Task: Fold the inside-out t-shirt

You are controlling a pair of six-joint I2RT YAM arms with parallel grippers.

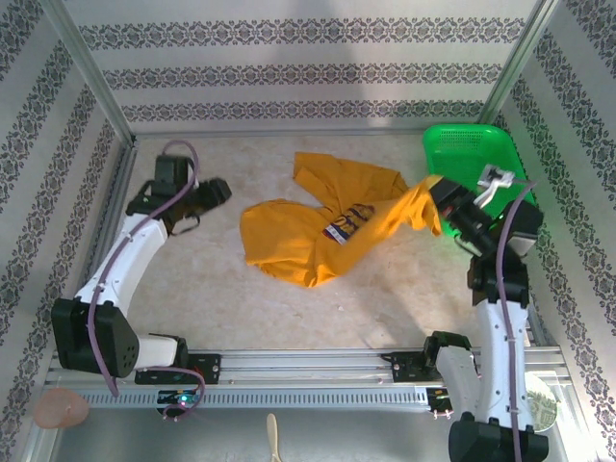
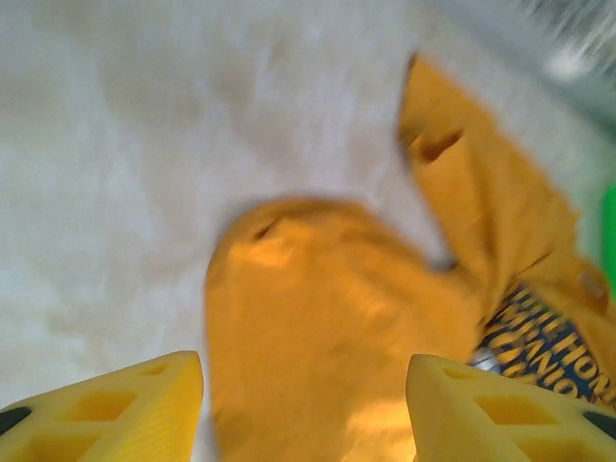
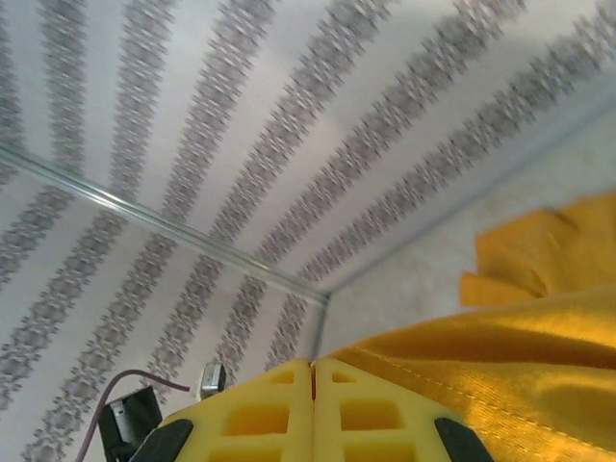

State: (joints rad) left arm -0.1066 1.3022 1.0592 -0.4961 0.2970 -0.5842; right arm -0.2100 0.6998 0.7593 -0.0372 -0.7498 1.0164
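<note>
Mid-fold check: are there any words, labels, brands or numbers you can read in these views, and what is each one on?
On the mustard-orange cotton t-shirt, navy and white chest print: block capitals, too blurred to read whole; "HON" is my best guess at one fragment.
On the same shirt, small white label: too small to read.
No other text that I can make out.

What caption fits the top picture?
Right gripper pinches an edge of the orange t-shirt by the green basket; left gripper open, off the cloth.
</note>
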